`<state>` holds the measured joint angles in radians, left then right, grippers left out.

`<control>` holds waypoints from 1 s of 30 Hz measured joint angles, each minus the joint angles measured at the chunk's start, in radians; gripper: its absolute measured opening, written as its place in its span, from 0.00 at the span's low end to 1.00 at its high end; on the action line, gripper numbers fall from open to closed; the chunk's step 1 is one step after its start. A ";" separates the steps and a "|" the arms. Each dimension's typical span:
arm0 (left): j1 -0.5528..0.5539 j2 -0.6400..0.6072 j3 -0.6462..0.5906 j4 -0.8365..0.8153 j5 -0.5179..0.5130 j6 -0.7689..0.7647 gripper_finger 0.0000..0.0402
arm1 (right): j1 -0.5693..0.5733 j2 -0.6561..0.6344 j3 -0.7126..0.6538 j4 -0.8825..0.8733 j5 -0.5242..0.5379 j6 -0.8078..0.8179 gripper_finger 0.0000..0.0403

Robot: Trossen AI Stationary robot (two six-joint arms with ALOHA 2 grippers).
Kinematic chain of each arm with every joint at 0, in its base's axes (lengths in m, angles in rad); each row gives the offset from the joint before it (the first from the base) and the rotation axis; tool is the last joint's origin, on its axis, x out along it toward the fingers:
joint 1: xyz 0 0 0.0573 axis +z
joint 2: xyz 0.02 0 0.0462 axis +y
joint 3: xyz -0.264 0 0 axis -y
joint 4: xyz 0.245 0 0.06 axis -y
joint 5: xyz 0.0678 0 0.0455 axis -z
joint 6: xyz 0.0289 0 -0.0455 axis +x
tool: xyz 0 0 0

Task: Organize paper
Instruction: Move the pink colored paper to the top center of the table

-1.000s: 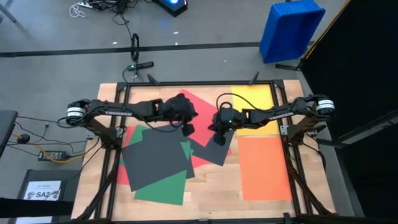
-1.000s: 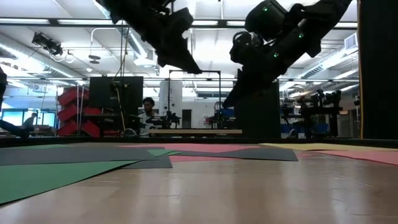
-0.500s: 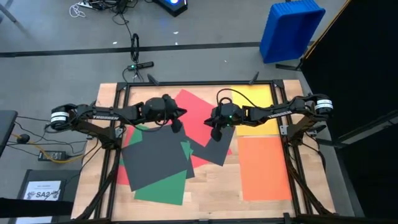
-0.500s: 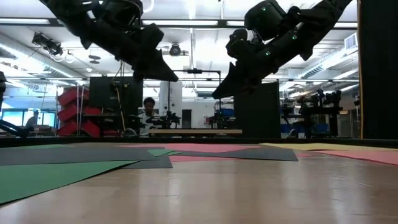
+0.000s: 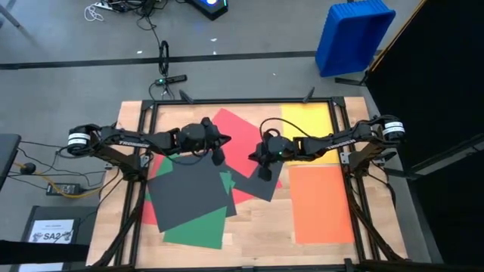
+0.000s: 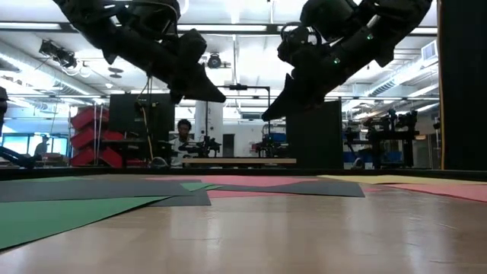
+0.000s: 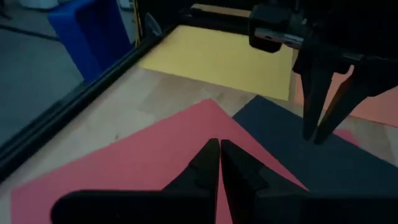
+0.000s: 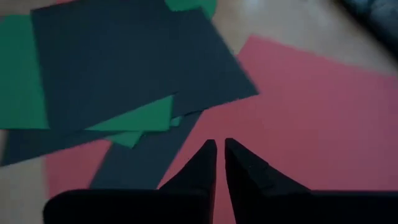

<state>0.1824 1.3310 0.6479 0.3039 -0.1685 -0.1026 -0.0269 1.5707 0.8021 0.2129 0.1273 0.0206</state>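
paper (image 5: pixel 227 177) overlapping mid-table, both tools above it

Coloured paper sheets lie flat on the wooden table, some overlapping. A yellow sheet (image 5: pixel 308 125) lies at the far right side, with an orange sheet (image 5: pixel 321 202) nearer the front, just beside it and lying alone. A red sheet (image 5: pixel 240 136), turned like a diamond, lies in the far middle. On the left, a large dark grey sheet (image 5: pixel 189 187) tops a loose pile, covering a green sheet (image 5: pixel 198 228) and another red sheet whose edge shows at the left. A second dark grey sheet (image 5: pixel 261 185) lies under the diamond-turned red sheet's near corner.
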 joint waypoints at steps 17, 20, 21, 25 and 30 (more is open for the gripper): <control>0.059 0.095 0.009 0.194 0.038 0.059 0.00 | -0.061 0.066 -0.001 0.207 -0.079 0.070 0.01; 0.062 0.103 0.019 0.203 0.078 -0.026 0.00 | -0.057 0.098 0.000 0.211 -0.119 0.109 0.01; 0.057 0.103 0.019 0.193 0.090 -0.042 0.00 | -0.053 0.105 0.000 0.208 -0.126 0.133 0.01; 0.006 0.104 0.019 0.133 0.110 -0.079 0.00 | -0.019 0.112 0.000 0.164 -0.136 0.159 0.02; -0.013 0.105 0.018 0.152 0.089 -0.083 0.00 | 0.003 0.110 0.000 0.155 -0.025 0.036 0.08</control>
<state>0.1689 1.4357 0.6662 0.4557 -0.0796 -0.1858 -0.0237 1.6808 0.8017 0.3676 0.1022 0.0564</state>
